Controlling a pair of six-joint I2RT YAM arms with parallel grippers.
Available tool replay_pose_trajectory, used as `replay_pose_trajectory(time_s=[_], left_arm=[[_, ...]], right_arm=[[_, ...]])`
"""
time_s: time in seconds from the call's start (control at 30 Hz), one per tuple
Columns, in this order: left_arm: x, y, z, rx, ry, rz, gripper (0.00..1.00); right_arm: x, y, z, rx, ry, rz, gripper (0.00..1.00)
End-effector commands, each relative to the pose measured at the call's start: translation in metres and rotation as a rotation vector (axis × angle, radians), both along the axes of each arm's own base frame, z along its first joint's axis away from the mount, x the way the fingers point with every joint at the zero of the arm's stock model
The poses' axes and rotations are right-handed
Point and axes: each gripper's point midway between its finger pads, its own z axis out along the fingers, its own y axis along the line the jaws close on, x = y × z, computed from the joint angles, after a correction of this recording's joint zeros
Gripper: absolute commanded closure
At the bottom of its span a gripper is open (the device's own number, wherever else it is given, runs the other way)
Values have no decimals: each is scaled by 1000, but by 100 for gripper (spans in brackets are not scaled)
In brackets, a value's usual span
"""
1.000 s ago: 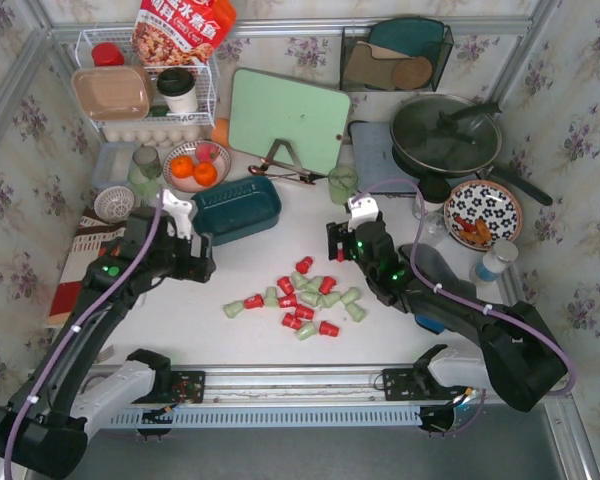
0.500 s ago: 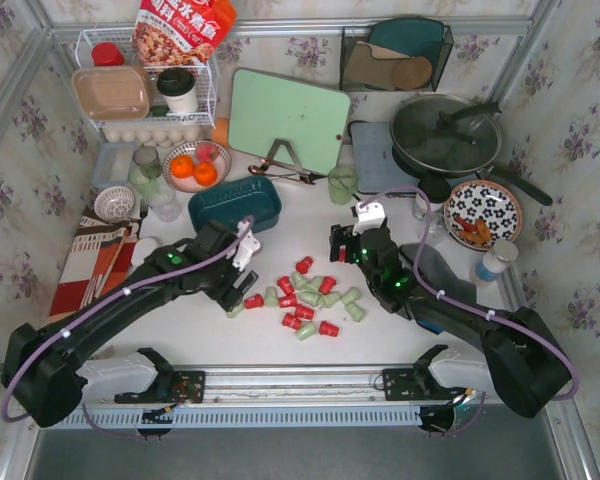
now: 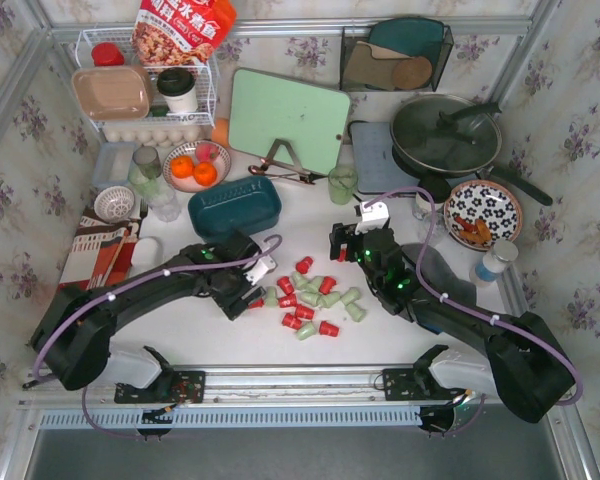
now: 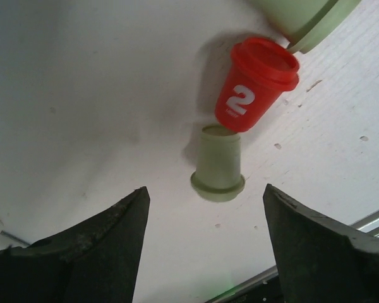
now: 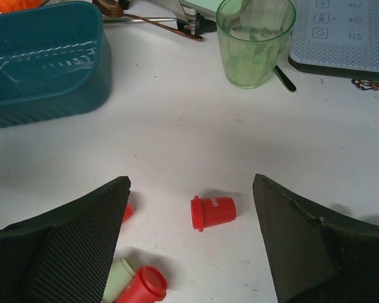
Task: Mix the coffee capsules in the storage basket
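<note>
The left gripper's (image 4: 205,190) two dark fingers stand apart, touching nothing, and one mint green capsule (image 4: 218,167) lies on its side on the white table (image 4: 82,82) between their tips; its narrow end touches one red capsule (image 4: 256,85) printed with a white "2", and the rim of a second green capsule (image 4: 303,22) shows just beyond that. The right gripper's (image 5: 189,183) fingers are likewise spread with nothing held, and one red capsule (image 5: 213,211) lies on its side on the table between them, clear of both; nearer the left finger (image 5: 69,240) sit another red one (image 5: 143,285) against a green one (image 5: 121,278), plus a sliver of a third red at the finger's edge. From above, the left gripper (image 3: 248,295) is low at the left end of the coffee capsules (image 3: 310,298) and the right gripper (image 3: 342,243) is near their upper right; clear of the arms I count about seven red and eight green, though the heap is too tight to be sure. All of them lie on the table, outside the one teal storage basket (image 3: 235,207), which stands behind the heap, well apart from it. Behind the right gripper stands one translucent green cup (image 3: 342,183), and left of the basket a bowl holds two oranges (image 3: 192,171)
</note>
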Motion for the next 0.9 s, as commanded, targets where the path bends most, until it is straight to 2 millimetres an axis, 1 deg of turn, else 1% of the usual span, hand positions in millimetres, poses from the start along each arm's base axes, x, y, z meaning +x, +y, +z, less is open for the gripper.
replay_pose_trajectory(time_s=[0.0,0.03,0.13,0.27,0.3,0.4,0.43,0.47,0.53,0.73,0.77,0.87], left_arm=[[-7,-10,-15,12,62,-76,25],[-8,-11,-19,26,71,-85,25],[-10,-10,-28,83,90,-104,29],[-9,-9,-36,133,99,-120,40],[-8,-8,-38,146,99,-120,41],[-7,-6,-40,163,94,-119,52],[-7,-6,-41,168,93,-118,53],[-7,-5,-41,170,90,-117,57],[-6,-5,-41,174,85,-118,60],[-3,-4,-37,180,64,-110,77],[-2,-5,-34,173,56,-108,79],[1,-9,-24,136,18,-103,79]], right_arm=[[2,5,8,27,-26,14,14],[1,5,7,25,-22,17,14],[1,7,8,29,-22,26,14],[0,8,8,30,-22,32,14],[0,7,8,29,-20,31,14],[0,8,9,29,-20,33,14],[0,8,9,30,-21,33,14],[0,8,9,30,-21,34,14],[0,8,10,31,-22,34,14],[0,8,8,27,-18,34,14],[0,8,8,27,-17,35,14],[1,8,6,23,-12,31,14]])
